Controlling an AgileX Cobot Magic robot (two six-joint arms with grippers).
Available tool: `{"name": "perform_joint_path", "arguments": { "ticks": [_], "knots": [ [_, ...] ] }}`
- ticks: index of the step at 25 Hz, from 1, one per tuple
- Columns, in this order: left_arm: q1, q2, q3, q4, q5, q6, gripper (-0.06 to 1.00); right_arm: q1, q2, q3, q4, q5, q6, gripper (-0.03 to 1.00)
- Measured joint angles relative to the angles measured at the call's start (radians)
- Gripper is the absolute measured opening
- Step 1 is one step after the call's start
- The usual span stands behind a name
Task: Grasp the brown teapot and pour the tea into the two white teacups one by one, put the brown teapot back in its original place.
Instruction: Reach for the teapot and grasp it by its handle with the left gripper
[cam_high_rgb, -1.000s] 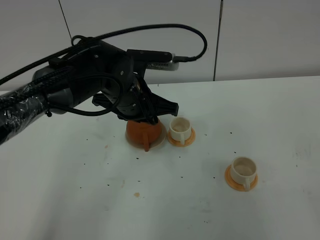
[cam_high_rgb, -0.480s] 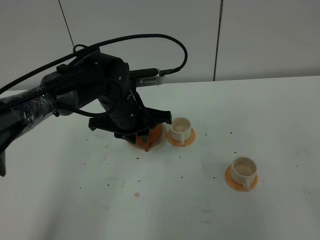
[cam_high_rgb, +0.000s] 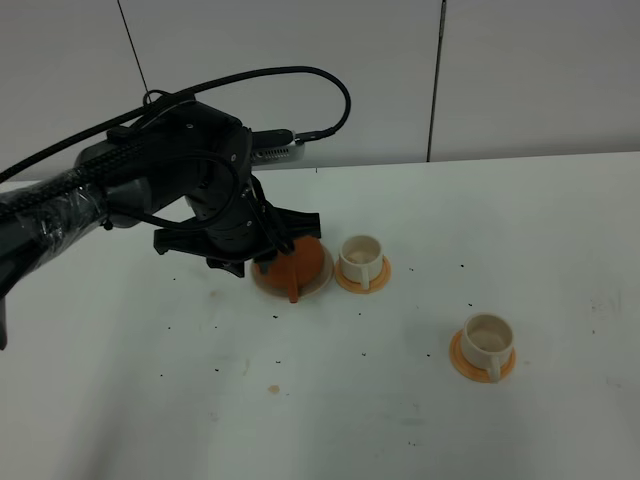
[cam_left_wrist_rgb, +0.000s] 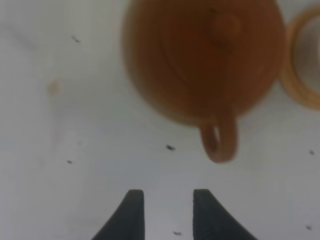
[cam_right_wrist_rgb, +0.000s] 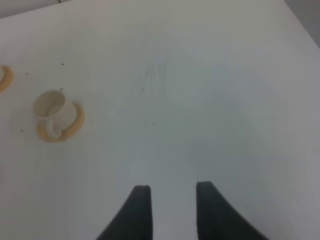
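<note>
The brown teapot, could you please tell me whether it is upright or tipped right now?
Upright: the brown teapot sits flat on the saucer, lid knob on top, and the left gripper holds nothing.

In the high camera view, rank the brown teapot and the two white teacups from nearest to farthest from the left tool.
1. The brown teapot, on its beige saucer, just in front of the left tool.
2. The near teacup, right of the teapot in that view.
3. The far teacup, alone toward the front right.
</note>
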Motion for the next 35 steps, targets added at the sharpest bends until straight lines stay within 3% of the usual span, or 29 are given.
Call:
{"name": "perform_joint_path", "arguments": {
  "ticks": [13, 18, 25, 35],
  "knots": [
    [0.006, 0.0, 0.0, -0.004, -0.117, 0.012, 0.31, 0.0, 0.0, 0.0, 0.0, 0.0, 0.0, 0.22],
    [0.005, 0.001, 0.0, -0.024, -0.104, 0.014, 0.33, 0.0, 0.0, 0.0, 0.0, 0.0, 0.0, 0.22],
    [-0.001, 0.019, -0.001, -0.024, -0.053, 0.014, 0.44, 0.0, 0.0, 0.0, 0.0, 0.0, 0.0, 0.22],
    [-0.018, 0.039, -0.001, -0.025, -0.12, 0.0, 0.47, 0.0, 0.0, 0.0, 0.0, 0.0, 0.0, 0.22]
  ]
}}
